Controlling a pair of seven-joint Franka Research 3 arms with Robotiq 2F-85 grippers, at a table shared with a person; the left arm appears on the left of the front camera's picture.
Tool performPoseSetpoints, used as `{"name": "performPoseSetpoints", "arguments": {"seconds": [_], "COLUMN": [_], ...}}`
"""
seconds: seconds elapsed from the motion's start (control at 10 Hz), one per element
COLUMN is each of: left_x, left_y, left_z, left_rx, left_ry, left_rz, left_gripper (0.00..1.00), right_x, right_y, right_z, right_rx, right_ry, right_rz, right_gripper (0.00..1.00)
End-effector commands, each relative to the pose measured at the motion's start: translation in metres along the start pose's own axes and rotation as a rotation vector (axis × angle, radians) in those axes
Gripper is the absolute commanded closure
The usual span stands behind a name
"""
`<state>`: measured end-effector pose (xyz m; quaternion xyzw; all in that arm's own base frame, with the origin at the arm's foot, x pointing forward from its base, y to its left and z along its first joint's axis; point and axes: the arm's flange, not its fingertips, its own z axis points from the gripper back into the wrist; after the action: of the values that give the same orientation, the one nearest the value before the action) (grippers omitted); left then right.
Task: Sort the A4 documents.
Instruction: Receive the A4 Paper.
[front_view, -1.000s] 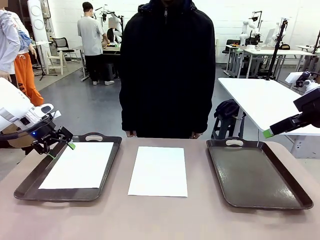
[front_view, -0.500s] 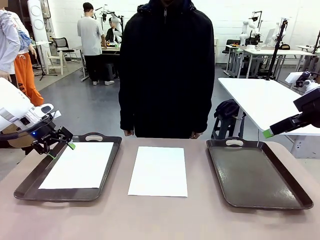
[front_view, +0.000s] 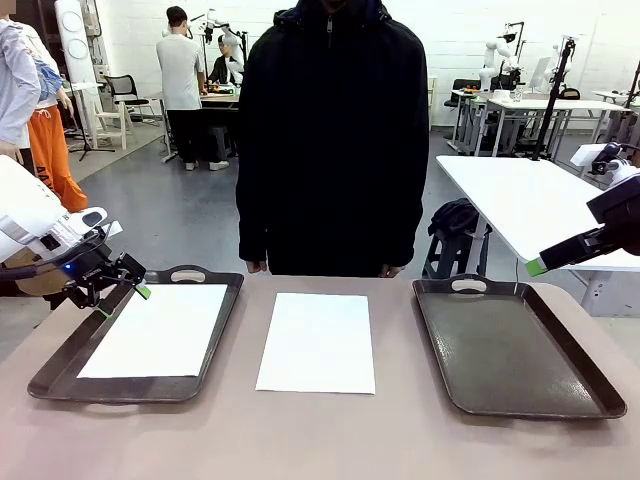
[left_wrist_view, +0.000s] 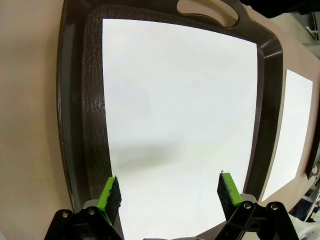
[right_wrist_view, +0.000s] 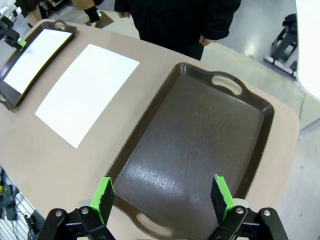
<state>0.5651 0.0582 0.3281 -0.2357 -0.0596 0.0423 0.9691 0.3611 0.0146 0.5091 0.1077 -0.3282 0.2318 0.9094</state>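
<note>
Left gripper (left_wrist_view: 170, 192): jaws wide open, nothing held. It hangs over the far-left corner of the left tray (front_view: 120, 389), pads spread above the sheet, not touching it as far as I can tell.
A4 doc #1 (front_view: 158, 330): flat inside the left tray, roughly square to the walls, with a strip of dark tray floor showing on every side.
A4 doc #2 (front_view: 318, 342): flat on the bare table (front_view: 320, 430), mid-table between the two trays and clear of both, long side running away from the robot.
Person (front_view: 335, 140): dark jacket, standing at the far edge right behind doc #2, arms down, hands at table-edge height.
Right tray (front_view: 515, 350): bare dark floor, handle cutouts at the near and far ends.
Right gripper (right_wrist_view: 162, 197): jaws wide open, nothing held. It is up high off the table's right side, past the right tray's far-right corner, and its wrist camera looks down onto that tray.
</note>
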Motion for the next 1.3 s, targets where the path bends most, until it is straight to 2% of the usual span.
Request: {"name": "performPoseSetpoints", "arguments": {"seconds": [0.0,0.2,0.3,0.5,0.7,0.9,1.1,1.2], "left_x": [0.0,-0.014,-0.021,-0.045,-0.066,-0.086,-0.117,-0.129], "left_y": [-0.028,-0.077,-0.085,-0.091,-0.083,-0.065,-0.084,-0.092], "left_z": [0.015,0.059,0.075,0.103,0.125,0.146,0.16,0.163], "left_rx": [0.021,0.053,0.0,-0.097,-0.172,-0.211,-0.156,-0.132], "left_ry": [-0.084,-0.165,-0.189,-0.271,-0.31,-0.378,-0.423,-0.408], "left_rz": [-0.064,-0.328,-0.414,-0.598,-0.761,-0.763,-0.855,-0.901], "left_gripper": [0.0,0.0,0.0,0.0,0.0,0.0,0.0,0.0], "right_x": [-0.001,-0.001,-0.001,-0.001,-0.001,-0.001,-0.001,-0.001], "right_y": [-0.001,-0.001,-0.001,-0.001,-0.001,-0.001,-0.001,-0.001], "right_z": [-0.002,-0.002,-0.002,-0.002,-0.002,-0.002,-0.002,-0.002], "right_rx": [0.011,0.011,0.011,0.011,0.011,0.011,0.011,0.011], "right_ry": [0.0,0.0,0.0,0.0,0.0,0.0,0.0,0.0], "right_rz": [-0.005,-0.005,-0.005,-0.005,-0.005,-0.005,-0.005,-0.005], "right_gripper": [0.0,0.0,0.0,0.0,0.0,0.0,0.0,0.0]}}
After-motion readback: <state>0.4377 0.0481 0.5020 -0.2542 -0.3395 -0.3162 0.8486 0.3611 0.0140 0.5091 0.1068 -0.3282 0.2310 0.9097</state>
